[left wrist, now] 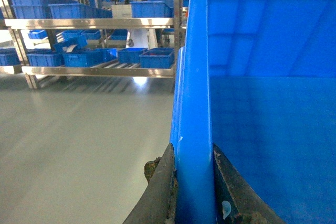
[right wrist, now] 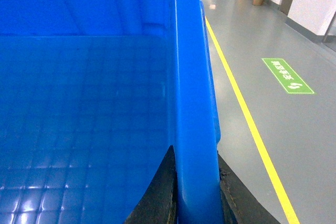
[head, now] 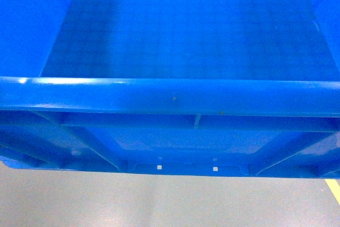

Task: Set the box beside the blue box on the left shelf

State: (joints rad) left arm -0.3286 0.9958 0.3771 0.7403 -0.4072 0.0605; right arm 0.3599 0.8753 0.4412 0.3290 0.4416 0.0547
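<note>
While the big bright-blue plastic box (head: 175,97) fills almost the whole head view, its thick round rim runs straight across, shiny and smooth. Under the rim the outer wall has ribs and flat panels. Inside, the floor is flat and glossy, with a faint pattern of small squares.

Close up in the left wrist view, the left gripper (left wrist: 193,192) has its two dark, worn fingers (left wrist: 157,187) pressed on both sides of the box's left wall, so it is closed tight on the rim. One finger sits inside the box and one sits outside. In the right wrist view, the right gripper (right wrist: 195,192) pinches the right wall the same way, with black fingers (right wrist: 157,192) on each side.

The box is held up between the two arms, above the smooth grey floor (head: 159,200).

Farther off on the right, a thin yellow line (right wrist: 247,114) runs along the floor, and a green floor sign (right wrist: 287,75) lies beside it. Far away on the left stands a shiny metal shelf rack (left wrist: 94,23) holding many small blue plastic crates (left wrist: 156,57) on its levels.
</note>
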